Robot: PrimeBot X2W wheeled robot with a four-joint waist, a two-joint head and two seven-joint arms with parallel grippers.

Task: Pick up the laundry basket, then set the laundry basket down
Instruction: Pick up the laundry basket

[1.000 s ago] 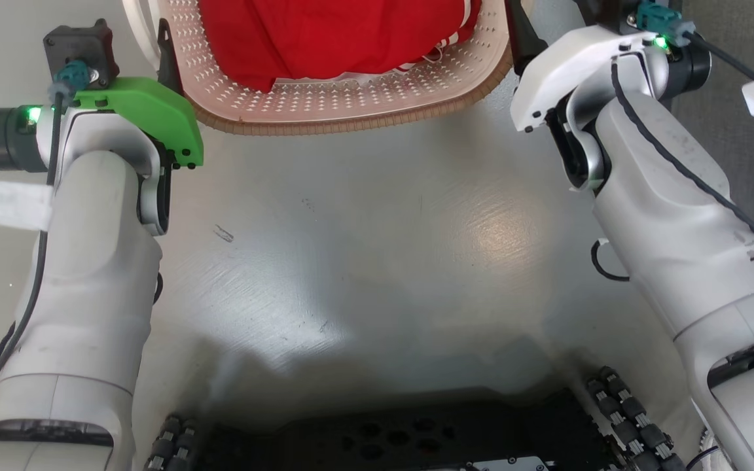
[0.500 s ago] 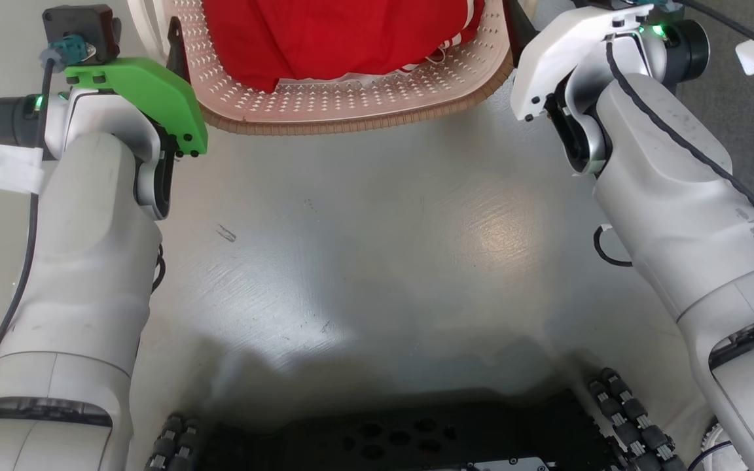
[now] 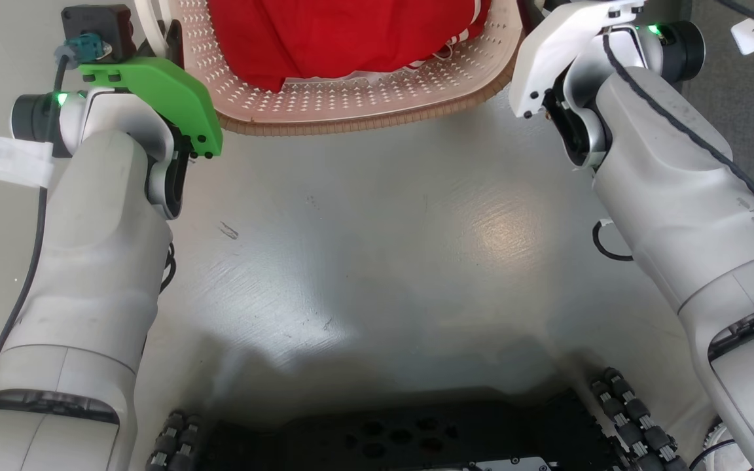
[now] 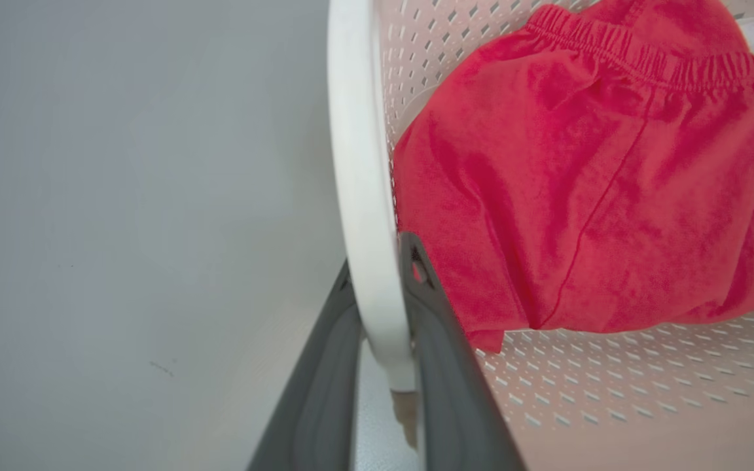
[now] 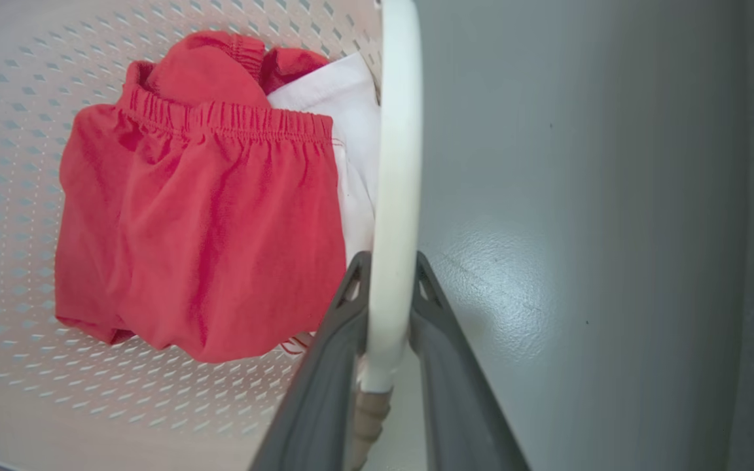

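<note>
Left hand is clamping the white side handle of the laundry basket, its two dark fingers squeezing the hoop from either side, one on the outer face and one on the face towards the basket's inside. Across from it, the right hand is pinching the opposite white handle in the same way, with the bar running up between its fingers.

Just inside each grip, a red cloth with a gathered elastic edge is lying bunched against the perforated cream wall. Beside the right handle, a white cloth is peeking out from behind the red.

Seen from the head, the basket is sitting at the top of the picture, between the two wrists, its brown woven-look rim curving towards the robot. I cannot tell whether its bottom is touching the floor. That floor is glossy and pale grey and is catching a patch of light. The robot's dark base is showing along the lower edge.
</note>
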